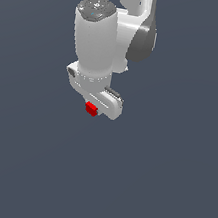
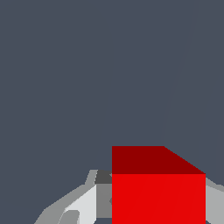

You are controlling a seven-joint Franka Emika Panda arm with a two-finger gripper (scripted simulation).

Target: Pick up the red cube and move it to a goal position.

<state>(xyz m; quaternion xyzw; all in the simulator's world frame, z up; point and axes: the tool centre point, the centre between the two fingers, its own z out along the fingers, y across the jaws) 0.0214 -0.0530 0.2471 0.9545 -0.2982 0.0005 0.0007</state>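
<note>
The red cube (image 1: 91,109) is a small bright red block peeking out under the white hand of the arm in the exterior view. My gripper (image 1: 92,111) points down and is shut on it, with the fingers mostly hidden behind the hand. In the wrist view the red cube (image 2: 158,192) fills the space between the grey-white fingers (image 2: 83,203), one on each side of it. The cube appears to hang free of the dark surface, though no shadow confirms its height.
The white Panda arm (image 1: 99,43) rises from the hand toward the top of the exterior view. Around it there is only a plain dark grey-blue surface (image 1: 157,190). No goal marker shows in either view.
</note>
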